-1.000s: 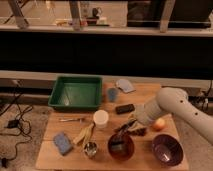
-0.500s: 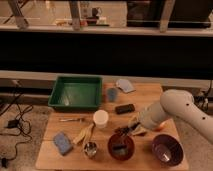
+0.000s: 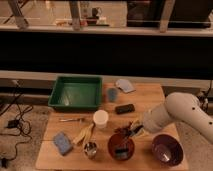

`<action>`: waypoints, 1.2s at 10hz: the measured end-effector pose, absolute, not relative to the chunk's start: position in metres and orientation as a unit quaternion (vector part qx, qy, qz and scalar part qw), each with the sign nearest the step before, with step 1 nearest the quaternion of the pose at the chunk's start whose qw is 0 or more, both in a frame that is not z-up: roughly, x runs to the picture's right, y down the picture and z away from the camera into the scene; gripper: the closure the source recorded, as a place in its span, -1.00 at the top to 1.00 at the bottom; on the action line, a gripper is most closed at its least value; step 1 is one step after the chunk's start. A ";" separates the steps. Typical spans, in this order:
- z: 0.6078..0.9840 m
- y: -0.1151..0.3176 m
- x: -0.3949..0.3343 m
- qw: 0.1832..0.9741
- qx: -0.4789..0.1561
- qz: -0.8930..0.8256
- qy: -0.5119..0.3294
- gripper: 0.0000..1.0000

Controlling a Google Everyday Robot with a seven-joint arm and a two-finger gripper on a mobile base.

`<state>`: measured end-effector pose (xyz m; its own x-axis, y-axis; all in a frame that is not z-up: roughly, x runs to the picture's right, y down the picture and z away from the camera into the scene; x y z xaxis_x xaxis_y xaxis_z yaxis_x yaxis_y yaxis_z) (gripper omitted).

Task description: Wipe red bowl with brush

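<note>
The red bowl (image 3: 121, 145) stands near the table's front edge, left of the purple bowl (image 3: 167, 149). A small dark shape lies inside it toward the near side; it looks like the brush (image 3: 120, 152). My gripper (image 3: 130, 132) hangs at the end of the white arm (image 3: 172, 114), which reaches in from the right. It is just over the red bowl's far right rim. Whether it touches or holds the dark shape cannot be made out.
A green tray (image 3: 76, 93) sits at the back left, with a blue cup (image 3: 112, 94) and a grey cloth (image 3: 125, 85) beside it. A black block (image 3: 125, 108), a white cup (image 3: 100, 119), a blue sponge (image 3: 62, 142), a metal cup (image 3: 90, 148) and a yellow item (image 3: 85, 133) lie around the bowl.
The white arm has shifted toward the front right, now covering the orange object seen earlier. The gripper stays over the red bowl.
</note>
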<state>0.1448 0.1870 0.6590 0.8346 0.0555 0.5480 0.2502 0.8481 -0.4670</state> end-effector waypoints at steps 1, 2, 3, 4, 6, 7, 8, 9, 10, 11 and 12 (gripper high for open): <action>0.663 0.182 0.147 0.920 -0.268 -0.053 -0.280 -0.79; 0.668 0.176 0.149 0.921 -0.267 -0.053 -0.278 -0.79; 0.673 0.169 0.148 0.922 -0.264 -0.055 -0.277 -0.79; 0.679 0.159 0.147 0.923 -0.262 -0.056 -0.276 -0.79; 0.686 0.149 0.150 0.926 -0.258 -0.056 -0.270 -0.79; 0.690 0.145 0.151 0.927 -0.257 -0.055 -0.267 -0.79; 0.693 0.142 0.150 0.927 -0.257 -0.056 -0.267 -0.79; 0.695 0.142 0.148 0.927 -0.258 -0.058 -0.268 -0.79; 0.696 0.144 0.147 0.926 -0.259 -0.058 -0.269 -0.79; 0.695 0.148 0.143 0.925 -0.260 -0.060 -0.271 -0.79; 0.692 0.154 0.142 0.924 -0.261 -0.061 -0.273 -0.79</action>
<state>0.1416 0.1537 0.6923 0.8431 0.0303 0.5369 0.2553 0.8562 -0.4492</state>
